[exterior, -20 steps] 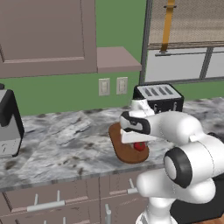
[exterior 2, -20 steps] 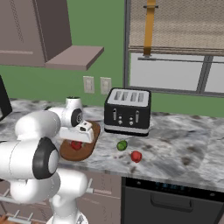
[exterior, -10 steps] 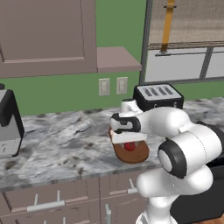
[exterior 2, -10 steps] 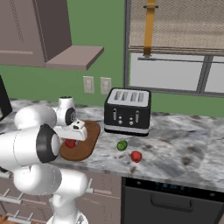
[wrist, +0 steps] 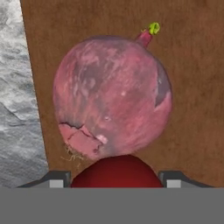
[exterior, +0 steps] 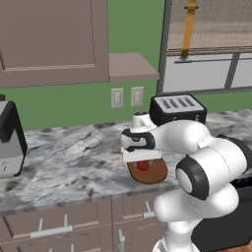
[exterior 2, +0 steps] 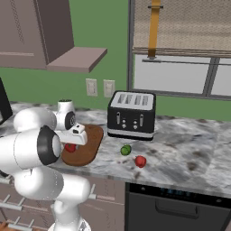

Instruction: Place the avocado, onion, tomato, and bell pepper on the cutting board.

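Observation:
The reddish-brown cutting board (exterior: 156, 173) (exterior 2: 91, 139) (wrist: 192, 87) lies on the marble counter in front of the toaster. On it rests the pinkish-red onion (wrist: 111, 96), which looms large in the hand view. My gripper (exterior: 142, 158) (exterior 2: 71, 143) (wrist: 116, 177) hangs just over the board, shut on a deep-red round fruit, the tomato (exterior: 142, 166) (exterior 2: 70, 147) (wrist: 116, 171), right beside the onion. The bright-green avocado (exterior 2: 126, 150) and a small red fruit (exterior 2: 140, 161), seemingly the bell pepper, lie on the counter to the right of the board.
A black toaster (exterior: 177, 109) (exterior 2: 131, 115) stands behind the board. At the far left is a dark appliance (exterior: 10, 138). Wall cabinets and a shelf hang above the counter, with a window at right. The counter's front edge runs just below the board.
My gripper has carried the red fruit a little leftward over the board. The avocado and the other red fruit have stayed in place.

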